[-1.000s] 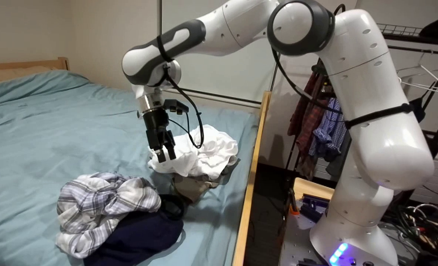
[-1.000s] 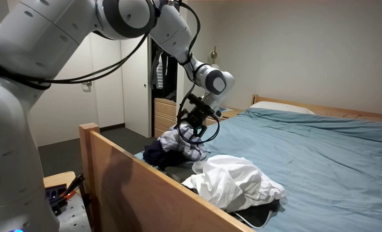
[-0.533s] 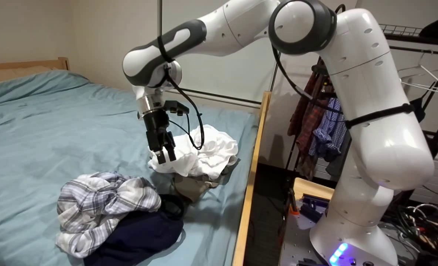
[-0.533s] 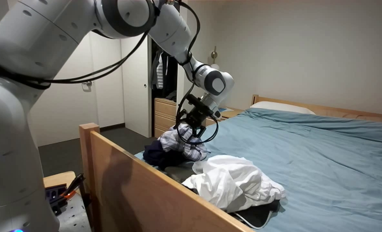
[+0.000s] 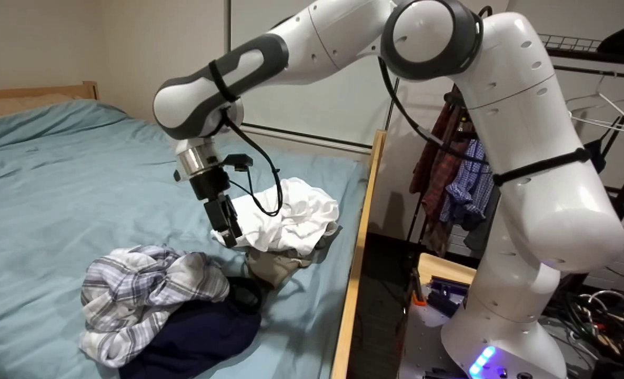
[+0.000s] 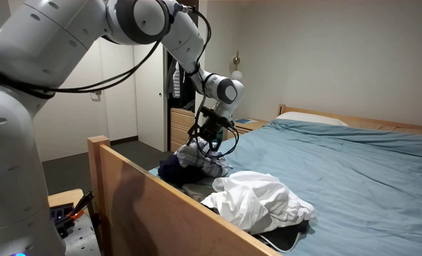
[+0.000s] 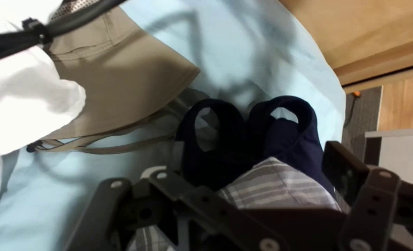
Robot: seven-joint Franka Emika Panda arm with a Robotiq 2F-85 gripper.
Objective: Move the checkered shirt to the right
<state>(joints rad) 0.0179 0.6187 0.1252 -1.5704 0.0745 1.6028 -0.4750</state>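
In both exterior views, find the checkered shirt (image 5: 149, 295) heaped partly on the navy garment (image 5: 201, 334) and partly beside it, in thin, puffed folds of grey and white plaid. Of the navy garment, can see smooth dark cloth and, in the wrist view, two rounded loops, with a pointed, grey-striped fold of shirt lapping over the cloth. Near the navy garment, notice a tan hat (image 7: 123, 76) with a curved, stitched brim and thin cord; farther from the navy garment, partly over the hat, white cloth (image 5: 291, 216) in soft, bulky creases. Above and near the navy garment, apart from the shirt in an exterior view, make out the blocky black gripper (image 5: 232, 237), with jaws released and spread wide. To one side of the navy garment, past a strip of rumpled sheet (image 5: 307, 321), meet the straight, hard edge of a wooden board (image 6: 175, 213); to the opposite side, past the shirt, a broad, lightly creased spread of the same sheet, with plenty of open room.
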